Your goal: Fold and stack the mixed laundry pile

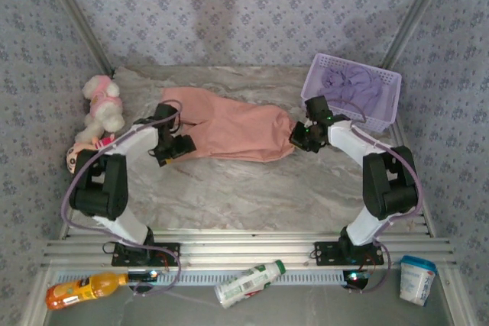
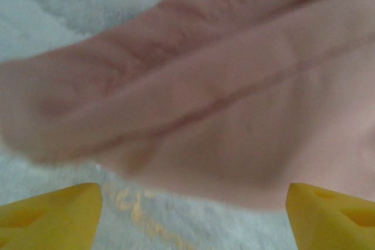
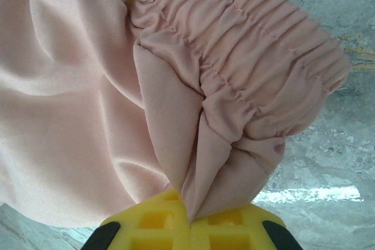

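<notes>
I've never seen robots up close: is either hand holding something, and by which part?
The right hand pinches the pink shorts by a fold of cloth beside their gathered waistband. The left hand is open, holding nothing.

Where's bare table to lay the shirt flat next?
Widest bare patch: the near middle of the table, on the near side of the shorts. A narrower strip runs behind the shorts, from the plush toy to the basket. Crowded at the left edge by the toy and around the basket.
</notes>
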